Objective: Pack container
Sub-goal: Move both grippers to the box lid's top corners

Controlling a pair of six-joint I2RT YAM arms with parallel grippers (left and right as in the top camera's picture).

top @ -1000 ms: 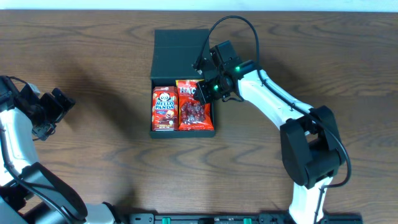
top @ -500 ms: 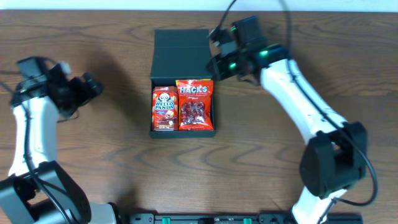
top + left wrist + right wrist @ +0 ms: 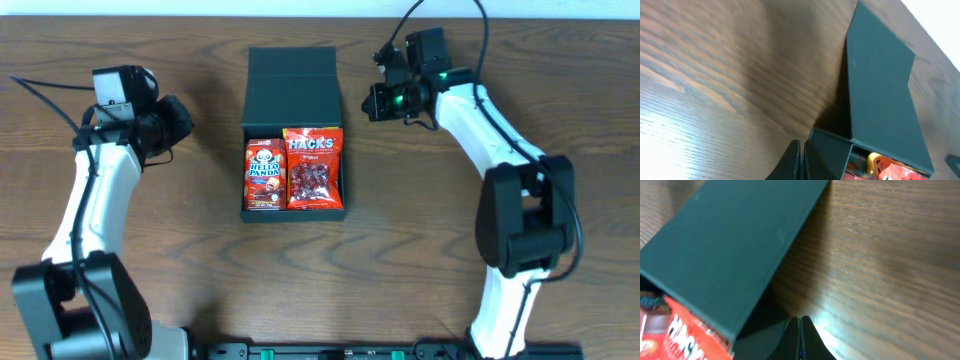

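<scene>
Table (image 3: 180,250) has open room either side of the container (image 3: 290,85), which sits mid-table, flap up at the far end, packets (image 3: 313,170) flat inside. Left hand (image 3: 180,122) and right hand (image 3: 378,100) flank the flap, both pinched closed, empty, not touching it. Likely lid-closing: push both flap edges evenly, clear of the packets.

The bench (image 3: 180,260) is dark brown wood with the grain running left to right. Two red snack packets lie flat, side by side and touching: the Hello Panda packet (image 3: 263,174) on the left, the wider Hacks packet (image 3: 313,170) on the right. A black rail (image 3: 330,351) with green fittings runs along the near edge. A white strip (image 3: 560,8) borders the far edge.
</scene>
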